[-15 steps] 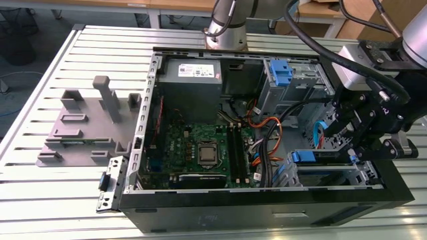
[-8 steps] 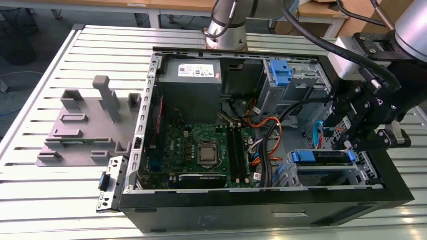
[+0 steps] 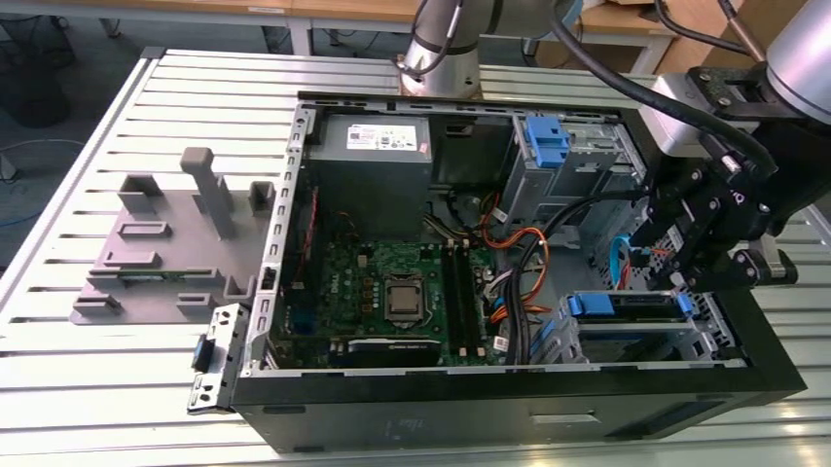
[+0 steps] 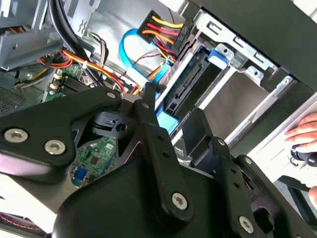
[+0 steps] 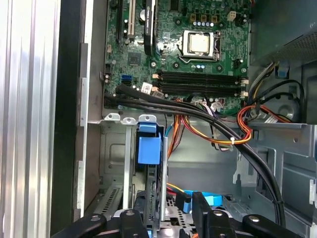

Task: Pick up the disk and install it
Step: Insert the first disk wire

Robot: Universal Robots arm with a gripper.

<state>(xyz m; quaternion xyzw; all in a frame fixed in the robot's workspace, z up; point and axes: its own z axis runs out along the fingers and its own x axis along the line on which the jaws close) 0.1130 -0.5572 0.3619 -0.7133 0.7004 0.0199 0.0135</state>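
1. Disk (image 5: 148, 148): seated edge-on in the drive cage (image 5: 111, 148) of the open computer case (image 3: 520, 413). Its tab end stands proud of the cage mouth.
2. Appearance: thin metal slab held in a blue plastic carrier bracket. A pale blue tab is at the exposed end and a darker blue clip sits just beyond it. The label face is turned away and I cannot read it.
3. Handling, by my judgement: stiff and fairly dense for its bulk, with smooth metal flanks that could slip. It is shock-sensitive, so no knocks against the cage rails. The bracket is springy plastic and a poor place to squeeze.
4. Hold point, by my judgement: across the two broad flat faces near the exposed end, clear of the connector edge inside the cage.
5. End effector (image 5: 166, 214): mine, spread, one finger to each side of the disk's exposed end at the cage mouth, holding nothing.
6. Cables (image 5: 223, 134): orange, red and black bundles run just beside the cage.
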